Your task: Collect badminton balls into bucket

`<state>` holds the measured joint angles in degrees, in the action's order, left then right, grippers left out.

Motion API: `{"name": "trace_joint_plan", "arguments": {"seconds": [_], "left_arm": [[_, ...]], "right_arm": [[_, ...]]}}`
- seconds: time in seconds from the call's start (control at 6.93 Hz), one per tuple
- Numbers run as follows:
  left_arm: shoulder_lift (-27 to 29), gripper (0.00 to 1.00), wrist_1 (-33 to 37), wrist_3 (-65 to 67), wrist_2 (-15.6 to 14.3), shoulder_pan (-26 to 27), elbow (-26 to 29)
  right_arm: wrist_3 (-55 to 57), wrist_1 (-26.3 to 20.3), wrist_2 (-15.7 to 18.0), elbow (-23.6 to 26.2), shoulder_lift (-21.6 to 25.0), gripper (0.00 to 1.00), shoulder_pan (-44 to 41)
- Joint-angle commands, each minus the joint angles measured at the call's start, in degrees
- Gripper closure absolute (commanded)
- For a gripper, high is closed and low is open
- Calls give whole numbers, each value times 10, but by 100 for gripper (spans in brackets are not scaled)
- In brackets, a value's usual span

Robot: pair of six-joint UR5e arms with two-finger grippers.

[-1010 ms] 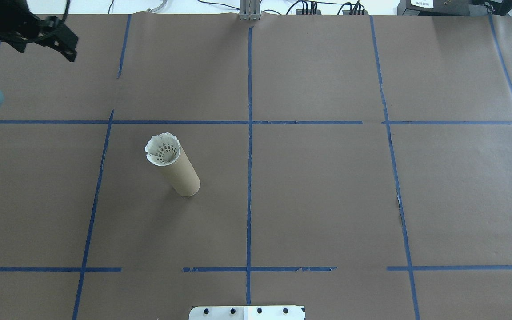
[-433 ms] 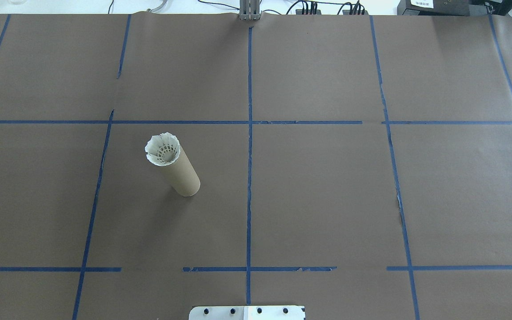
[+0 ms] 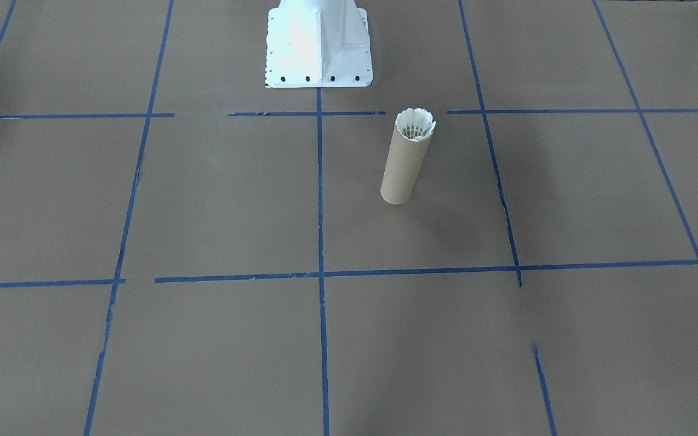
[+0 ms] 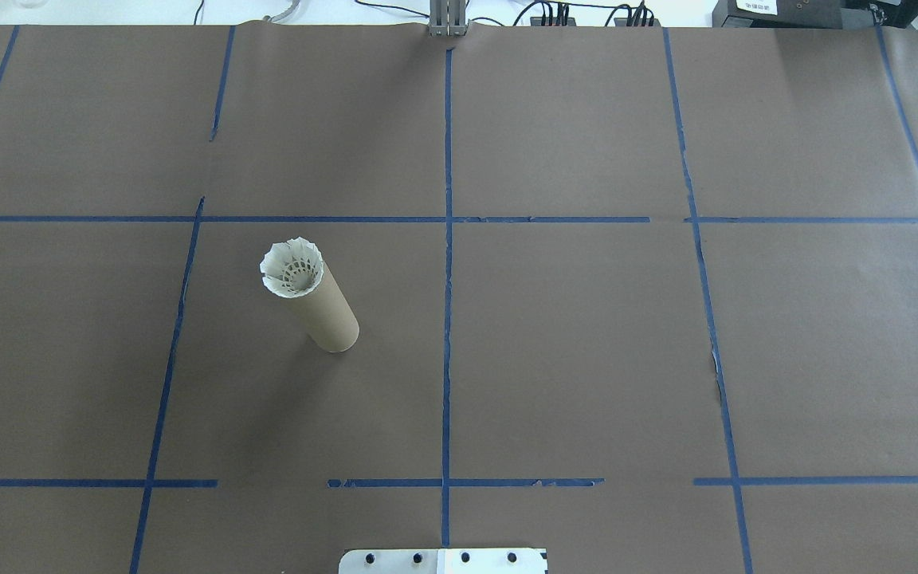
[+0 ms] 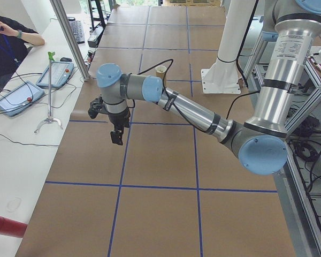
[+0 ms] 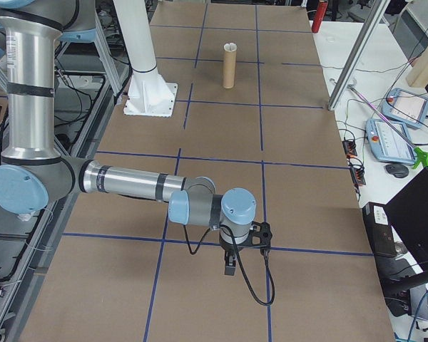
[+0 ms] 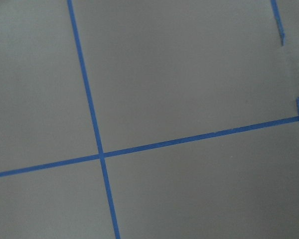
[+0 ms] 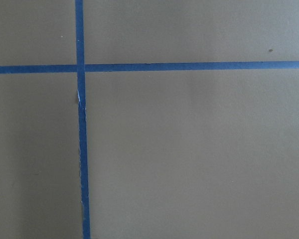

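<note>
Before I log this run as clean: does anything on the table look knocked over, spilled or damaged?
Nothing stands out. The bucket stands upright, a badminton ball seated in its mouth, skirt up. No loose ball shows on the paper. Only the blue tape lines are torn and gapped in spots.

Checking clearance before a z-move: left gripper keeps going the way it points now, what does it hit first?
It points straight down, so probably bare brown paper on the table, near a blue tape crossing. The left gripper has nothing under it; the bucket stands well off. Height is unclear.

Robotics lab: taped grid table
</note>
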<state>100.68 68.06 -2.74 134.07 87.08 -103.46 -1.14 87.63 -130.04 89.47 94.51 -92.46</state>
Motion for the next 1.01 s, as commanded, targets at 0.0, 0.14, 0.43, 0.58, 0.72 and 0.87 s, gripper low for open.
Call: {"name": "trace_joint_plan", "arguments": {"seconds": [0.0,0.14,0.43,0.58,0.72,0.87], "left_arm": [[-66,0,3,-4,66,14,28],[-79,0,18,-4,62,14,34],[-113,0,36,-22,62,22,26],[-136,0,69,-30,62,24,25],[-167,0,134,-30,62,24,33],[-202,0,211,-26,62,24,40]], "right_arm": [[0,0,0,0,0,0,0],[0,0,0,0,0,0,0],[0,0,0,0,0,0,0],[0,0,0,0,0,0,0],[0,0,0,0,1,0,0],[0,0,0,0,1,0,0]]}}
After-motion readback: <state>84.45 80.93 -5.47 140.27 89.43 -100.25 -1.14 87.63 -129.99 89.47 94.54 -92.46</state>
